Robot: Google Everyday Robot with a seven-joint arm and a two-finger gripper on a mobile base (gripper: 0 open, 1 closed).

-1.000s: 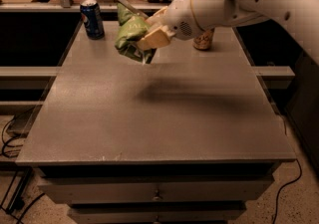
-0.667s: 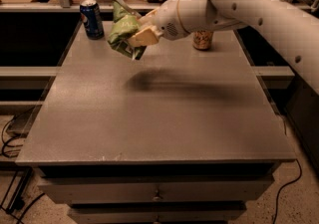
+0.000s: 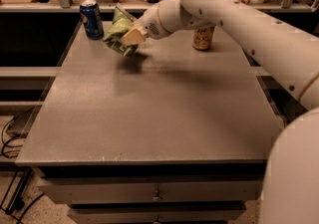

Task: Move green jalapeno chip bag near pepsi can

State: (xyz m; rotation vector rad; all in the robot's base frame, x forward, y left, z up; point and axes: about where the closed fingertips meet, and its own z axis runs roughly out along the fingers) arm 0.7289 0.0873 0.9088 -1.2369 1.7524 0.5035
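My gripper (image 3: 125,36) is shut on the green jalapeno chip bag (image 3: 117,29) and holds it just above the table at the far left. The bag is crumpled in the fingers, its lower end close to the tabletop over its own shadow. The pepsi can (image 3: 91,18), blue with a silver top, stands upright at the far left corner, a short gap to the left of the bag. My white arm reaches in from the right across the back of the table.
A tan-gold can (image 3: 203,38) stands upright at the far right, partly behind my arm. The grey table (image 3: 149,118) has drawers below its front edge. A railing and shelf with clutter run behind the table. Cables lie on the floor at left.
My gripper has carried the bag further left and down toward the tabletop, closer to the pepsi can. Both cans have stayed in place.
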